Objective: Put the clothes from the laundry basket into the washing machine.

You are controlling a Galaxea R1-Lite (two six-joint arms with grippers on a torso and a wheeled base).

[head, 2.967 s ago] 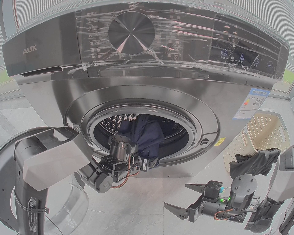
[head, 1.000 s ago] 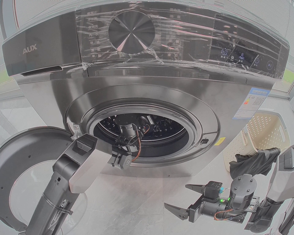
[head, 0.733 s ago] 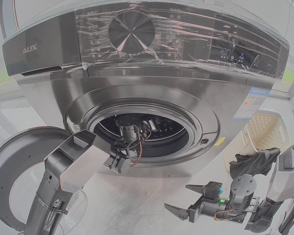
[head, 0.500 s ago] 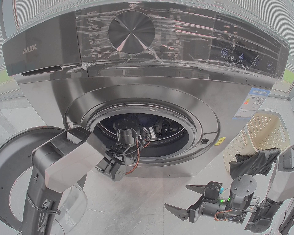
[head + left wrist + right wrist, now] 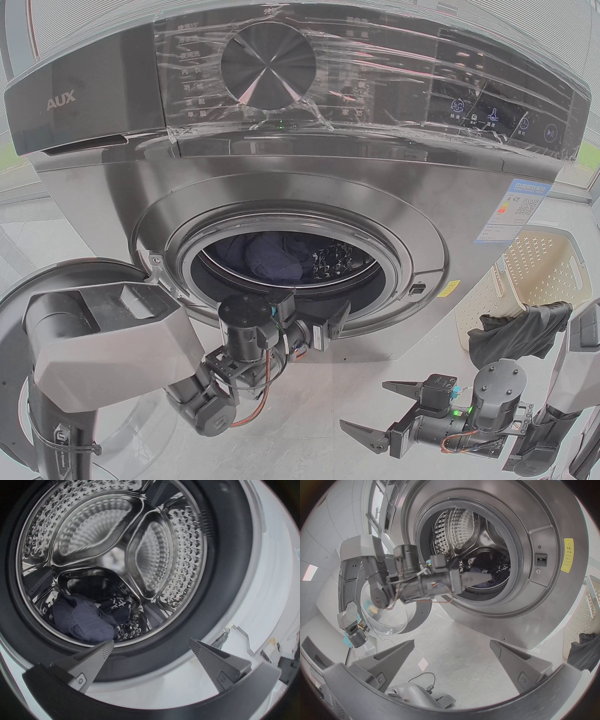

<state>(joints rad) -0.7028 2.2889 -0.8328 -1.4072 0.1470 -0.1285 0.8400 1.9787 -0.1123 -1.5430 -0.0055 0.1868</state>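
One navy garment lies low inside the washer; a black garment drapes the basket rim right of the washer. My left gripper, at the washer's mouth, and right gripper, below it, both gape empty. I reckon a shallow pinch could drop the black garment short of the washer.

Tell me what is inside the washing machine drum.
A crumpled navy garment lies at the bottom of the drum, with dark white-marked fabric against it. Whatever lies beneath them is covered.
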